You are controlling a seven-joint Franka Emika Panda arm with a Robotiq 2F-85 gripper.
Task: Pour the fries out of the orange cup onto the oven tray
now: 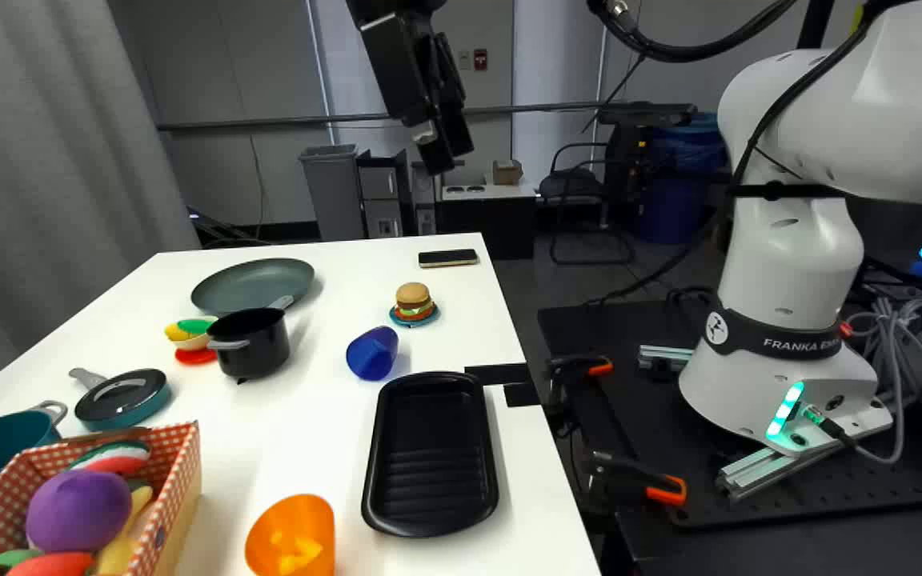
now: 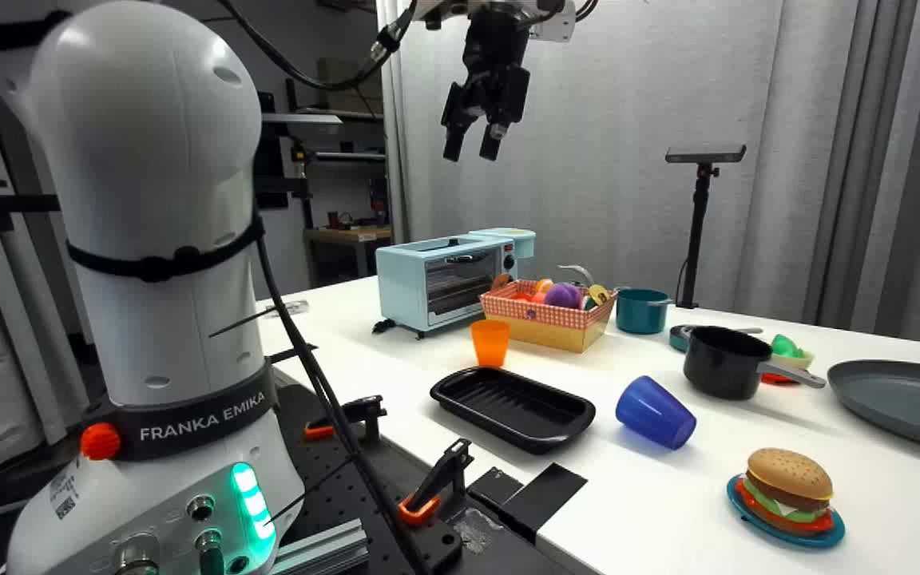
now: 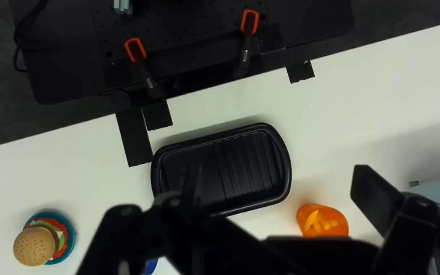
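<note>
1. We see the gripper [image 2: 472, 152] high above the table [image 1: 293, 436], its fingers spread wide apart.
2. We find the orange cup [image 2: 491, 342] upright on the table, just beside a corner of the oven tray [image 1: 429, 428].
3. In the wrist view we see the yellow fries [image 3: 321, 223] inside the orange cup.
4. The oven tray lies flat, open side up.
5. We see the blue cup [image 1: 373, 354] on its side near the oven tray's other end.
6. In an exterior view, the basket [image 2: 544, 329] and the pale blue oven [image 2: 401, 289] stand behind the orange cup.

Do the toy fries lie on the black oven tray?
No, the wrist view shows the toy fries inside the orange cup, beside the black oven tray.
</note>
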